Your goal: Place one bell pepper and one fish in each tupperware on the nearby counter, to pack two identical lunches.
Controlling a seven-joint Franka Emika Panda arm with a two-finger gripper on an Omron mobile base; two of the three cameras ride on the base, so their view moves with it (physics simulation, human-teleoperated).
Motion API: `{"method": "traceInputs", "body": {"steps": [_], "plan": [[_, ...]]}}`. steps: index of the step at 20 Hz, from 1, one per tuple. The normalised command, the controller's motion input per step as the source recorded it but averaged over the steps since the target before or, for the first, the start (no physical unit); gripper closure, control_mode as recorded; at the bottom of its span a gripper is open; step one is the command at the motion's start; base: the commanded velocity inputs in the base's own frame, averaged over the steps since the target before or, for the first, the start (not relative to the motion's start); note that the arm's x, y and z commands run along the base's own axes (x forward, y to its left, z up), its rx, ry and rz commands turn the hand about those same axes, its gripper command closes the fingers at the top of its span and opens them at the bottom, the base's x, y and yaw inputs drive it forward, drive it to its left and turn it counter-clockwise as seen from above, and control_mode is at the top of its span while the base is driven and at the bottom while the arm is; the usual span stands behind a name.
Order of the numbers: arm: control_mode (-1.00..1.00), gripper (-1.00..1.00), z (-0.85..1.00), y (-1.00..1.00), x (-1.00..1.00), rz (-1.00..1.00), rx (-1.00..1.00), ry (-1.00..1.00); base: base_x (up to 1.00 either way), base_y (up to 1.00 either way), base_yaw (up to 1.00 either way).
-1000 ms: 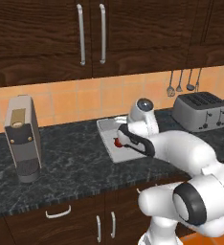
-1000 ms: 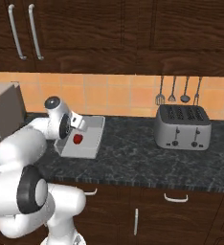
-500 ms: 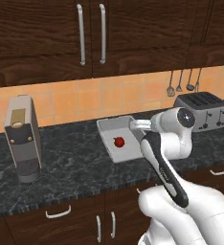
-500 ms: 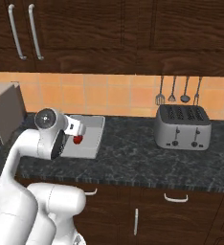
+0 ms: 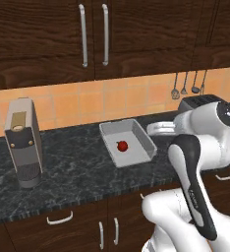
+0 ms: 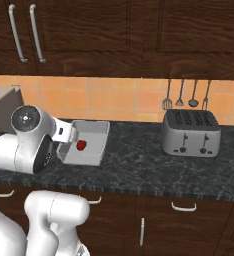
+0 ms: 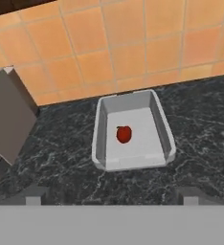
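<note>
Sitting on the black-grey speckled stone counter, against the orange tiled wall, the shallow light-grey rectangular plastic tupperware holds one small red bell pepper near the middle of its floor (nothing else lies in it). Left of it stands a tall grey coffee machine; to its right, a grey slotted toaster. The gripper hangs back from the tub's near edge, fingers spread wide and empty.

Red pepper, grey tupperware
</note>
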Motion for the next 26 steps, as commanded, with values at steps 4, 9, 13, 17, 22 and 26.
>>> {"method": "traceInputs", "body": {"steps": [4, 9, 13, 17, 22, 26], "plan": [[-1.0, -1.0, 0.04, 0.0, -1.0, 0.0, -0.05, 0.01, 0.0, 0.0, 0.0], [1.0, -1.0, -0.12, 0.0, -0.6, 0.0, -0.05, 0.0, -0.4, 0.0, 0.0], [1.0, -1.0, 0.0, 0.0, 0.0, 0.0, 0.0, 0.0, -0.95, -0.57, -0.07], [1.0, -1.0, 0.0, 0.0, 0.0, 0.0, 0.0, 0.0, -0.19, -1.0, -0.39], [1.0, -1.0, 0.0, 0.0, 0.0, 0.0, 0.0, 0.0, 0.08, -1.0, -0.54], [1.0, -1.0, 0.0, 0.0, 0.0, 0.0, 0.0, 0.0, 0.28, -1.0, -0.62]]}}
